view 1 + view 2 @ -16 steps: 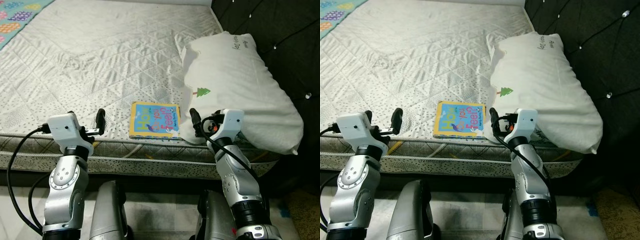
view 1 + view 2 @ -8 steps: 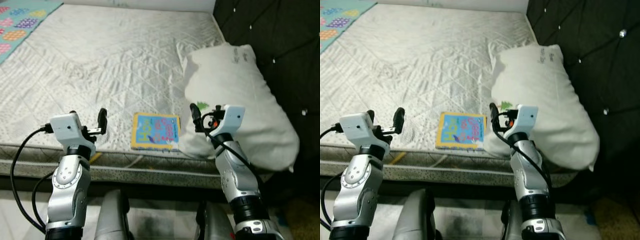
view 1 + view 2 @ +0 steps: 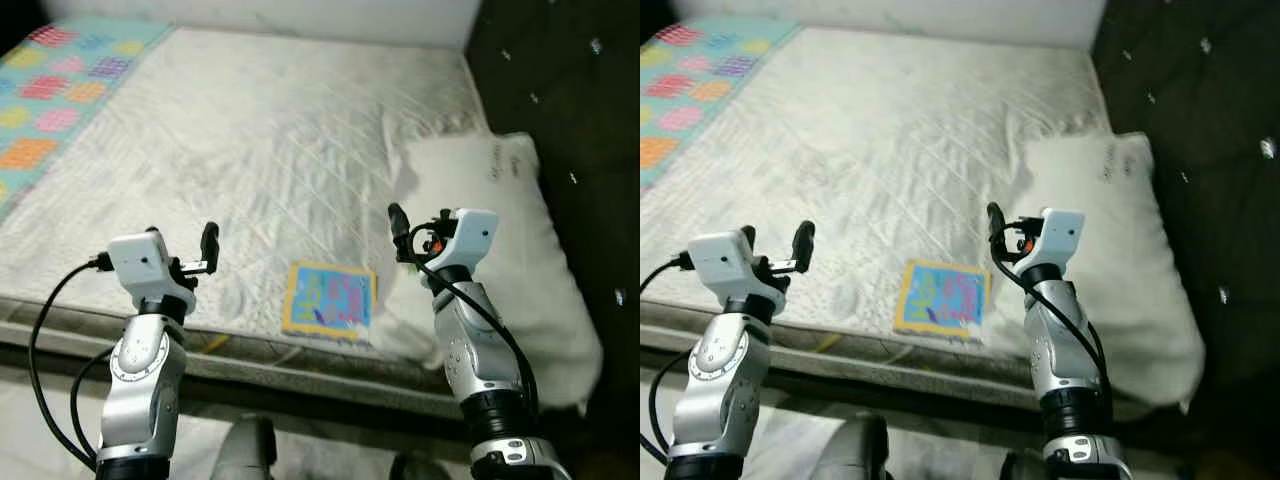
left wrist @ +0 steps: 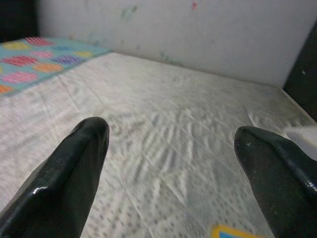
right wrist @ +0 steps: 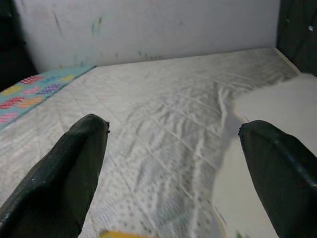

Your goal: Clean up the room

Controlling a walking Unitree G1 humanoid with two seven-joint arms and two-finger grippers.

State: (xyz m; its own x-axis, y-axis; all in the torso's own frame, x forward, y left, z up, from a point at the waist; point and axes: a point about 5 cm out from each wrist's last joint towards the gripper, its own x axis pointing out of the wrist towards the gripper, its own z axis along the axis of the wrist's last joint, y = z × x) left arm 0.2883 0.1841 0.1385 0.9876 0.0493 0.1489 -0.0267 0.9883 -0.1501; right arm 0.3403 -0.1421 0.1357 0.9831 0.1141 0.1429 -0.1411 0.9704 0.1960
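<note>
A small picture book (image 3: pixel 330 300) with a yellow border and blue cover lies flat near the mattress's front edge, right beside a white pillow (image 3: pixel 500 250). My left gripper (image 3: pixel 180 240) is held up over the bed's front edge, to the left of the book, open and empty. My right gripper (image 3: pixel 420 225) hovers above the pillow's near corner, just right of the book, also open with nothing between its fingers. In the left wrist view a corner of the book (image 4: pixel 233 232) peeks in below the open fingers (image 4: pixel 74 173).
The white quilted mattress (image 3: pixel 260 150) stretches ahead to a pale wall. A patchwork blanket (image 3: pixel 60 90) covers its far left. A dark tufted headboard (image 3: pixel 570 80) stands along the right, behind the pillow. The bed's front edge (image 3: pixel 250 350) runs just before my arms.
The whole view has shifted: the bed sits lower and farther, and more of the patchwork blanket shows. Both grippers stay open and empty, the book and pillow lie as before.
</note>
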